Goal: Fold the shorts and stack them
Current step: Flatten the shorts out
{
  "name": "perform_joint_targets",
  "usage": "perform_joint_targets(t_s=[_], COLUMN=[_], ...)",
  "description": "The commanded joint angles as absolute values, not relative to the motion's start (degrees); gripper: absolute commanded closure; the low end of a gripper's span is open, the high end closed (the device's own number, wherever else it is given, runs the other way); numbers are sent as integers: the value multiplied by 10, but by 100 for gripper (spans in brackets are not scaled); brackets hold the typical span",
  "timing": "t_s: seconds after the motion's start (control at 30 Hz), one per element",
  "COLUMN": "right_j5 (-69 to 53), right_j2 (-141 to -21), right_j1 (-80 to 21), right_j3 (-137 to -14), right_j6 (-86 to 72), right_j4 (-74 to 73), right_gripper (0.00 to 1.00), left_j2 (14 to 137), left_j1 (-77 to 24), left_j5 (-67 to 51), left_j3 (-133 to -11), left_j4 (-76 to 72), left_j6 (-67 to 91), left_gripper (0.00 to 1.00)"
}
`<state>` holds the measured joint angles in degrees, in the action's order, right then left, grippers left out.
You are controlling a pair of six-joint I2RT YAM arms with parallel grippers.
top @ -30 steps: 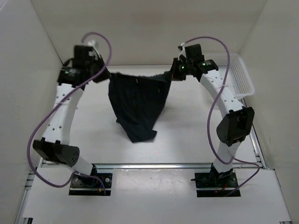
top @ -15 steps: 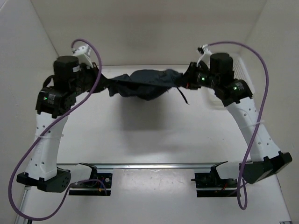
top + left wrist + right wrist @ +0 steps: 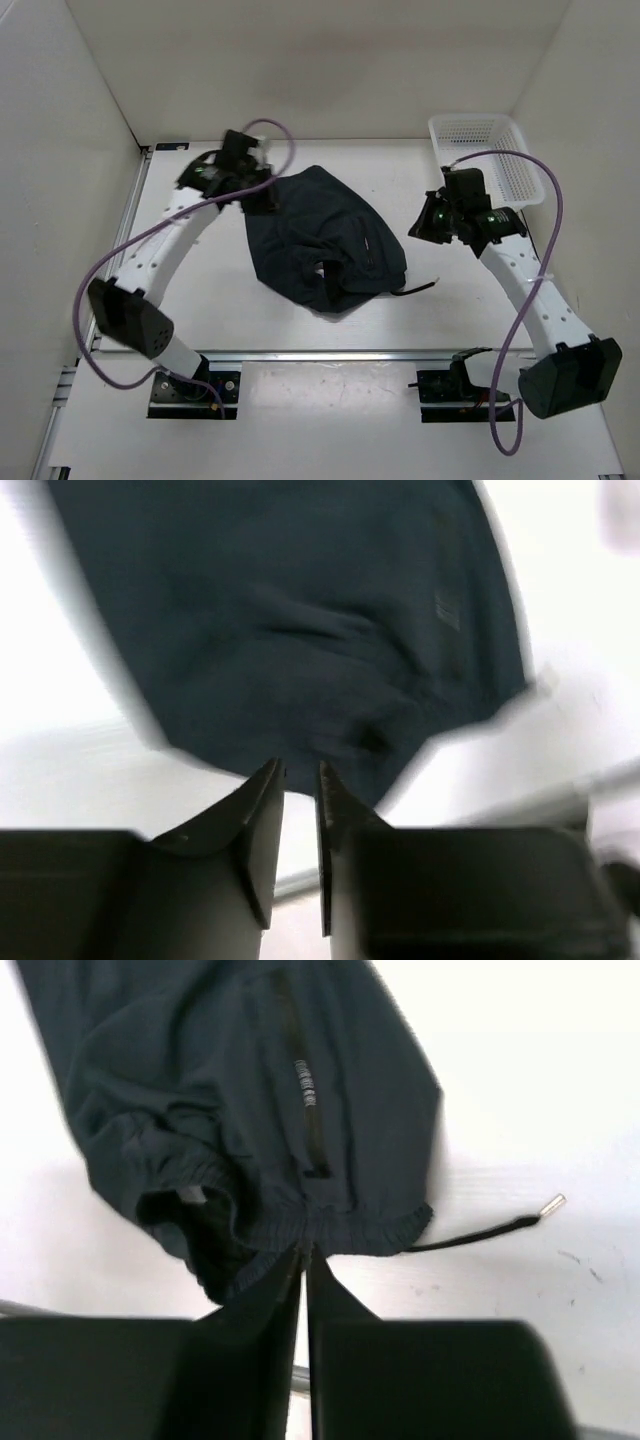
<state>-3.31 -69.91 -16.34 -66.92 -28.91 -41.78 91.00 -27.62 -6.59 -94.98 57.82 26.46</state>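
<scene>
The dark navy shorts (image 3: 320, 235) lie crumpled in a heap on the white table between the arms, with the gathered waistband toward the front and a drawstring (image 3: 425, 287) trailing right. My left gripper (image 3: 265, 192) hovers at the heap's far left edge; in the left wrist view its jaws (image 3: 300, 770) stand a little apart with only table between them, the shorts (image 3: 300, 630) beyond. My right gripper (image 3: 415, 225) is just right of the heap; in the right wrist view it (image 3: 303, 1252) is closed, its tips over the waistband of the shorts (image 3: 240, 1090), with the drawstring (image 3: 480, 1232) to the right.
A white mesh basket (image 3: 520, 165) stands at the back right corner. White walls close in the table on the left, back and right. A metal rail (image 3: 330, 355) runs along the near edge by the arm bases.
The shorts were held stretched in the air between both grippers; now they lie dropped on the table. Both arms have swung down, and the left jaws have let go.
</scene>
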Motion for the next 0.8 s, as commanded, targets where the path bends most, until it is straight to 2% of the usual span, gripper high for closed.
perform_joint_targets(t_s=[0.0, 0.03, 0.07, 0.1, 0.13, 0.17, 0.2, 0.23, 0.3, 0.33, 0.5, 0.63, 0.77], right_j5=[-35, -35, -46, -56, -82, -99, -111, -121, -130, -130, -92, -46, -46], right_j2=[-679, -679, -692, -699, -706, -721, -731, -742, -772, -780, -829, -873, -952], right_j1=[-233, -256, -278, -320, -342, -362, -397, -413, -444, -451, -469, -497, -511], right_j3=[-646, -637, -625, -612, -584, -571, -560, -547, -539, -539, -533, -570, -646], right_j6=[-274, -281, -297, -311, -326, -356, -372, -387, -431, -444, -490, -470, -438], right_j4=[-407, -407, -394, -383, -369, -333, -316, -300, -266, -258, -238, -238, -250], right_gripper=[96, 96, 94, 87, 67, 59, 46, 21, 9, 2, 0, 14, 26], left_j2=[789, 789, 789, 797, 808, 833, 848, 864, 920, 940, 1061, 1127, 1169], left_j1=[-156, -130, -88, -71, -57, -48, -41, -33, -33, -33, -27, -27, -33], left_j5=[-22, -29, -39, -70, -86, -98, -122, -122, -134, -140, -140, -157, -163], left_j3=[-878, -856, -836, -802, -788, -775, -760, -759, -766, -775, -813, -834, -855], left_j4=[564, 564, 556, 551, 538, 530, 520, 502, 494, 494, 482, 471, 471], left_j6=[266, 266, 273, 273, 279, 279, 285, 290, 290, 290, 296, 296, 307], left_gripper=[71, 71, 65, 58, 49, 39, 19, 12, 5, 5, 5, 6, 17])
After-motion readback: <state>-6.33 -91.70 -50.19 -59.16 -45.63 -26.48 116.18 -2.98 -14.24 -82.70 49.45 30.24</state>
